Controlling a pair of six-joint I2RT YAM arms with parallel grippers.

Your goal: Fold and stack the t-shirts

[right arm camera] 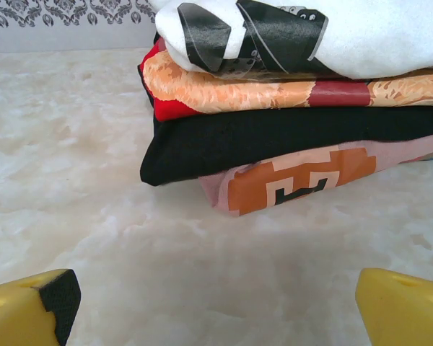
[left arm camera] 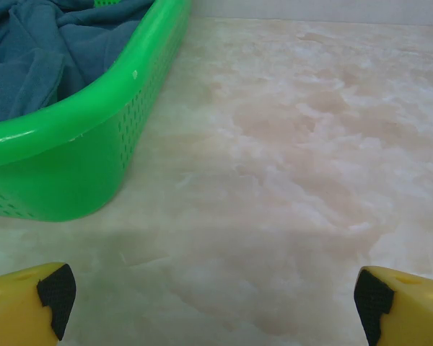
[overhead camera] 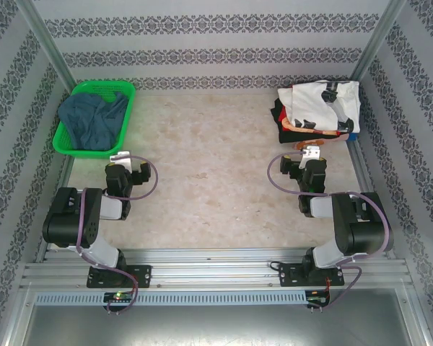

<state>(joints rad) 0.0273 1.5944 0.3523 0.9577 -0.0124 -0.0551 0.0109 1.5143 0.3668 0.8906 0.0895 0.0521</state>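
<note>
1. two tools: the left tool (left arm camera: pixel 213 306) and the right tool (right arm camera: pixel 216 306), both spread wide and empty, low over the desk (overhead camera: pixel 209 180).
2. one crumpled slate-blue t-shirt (overhead camera: pixel 92 119) lies in the one green basket (overhead camera: pixel 94 151), ahead and left of the left tool, which is the nearer arm. it shows no clear long axis.
3. one folded stack (overhead camera: pixel 321 108) sits far right, just ahead of the right tool, with four layers counted.

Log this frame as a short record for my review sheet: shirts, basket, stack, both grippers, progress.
unfolded shirt: slate-blue t-shirt, crumpled in green basket
basket place: far left of table
folded stack: far right; white printed shirt on top, then red-orange shirt, black shirt, pink-orange shirt
left gripper: open, empty, facing basket
right gripper: open, empty, facing stack
progress: one shirt not yet folded
</note>
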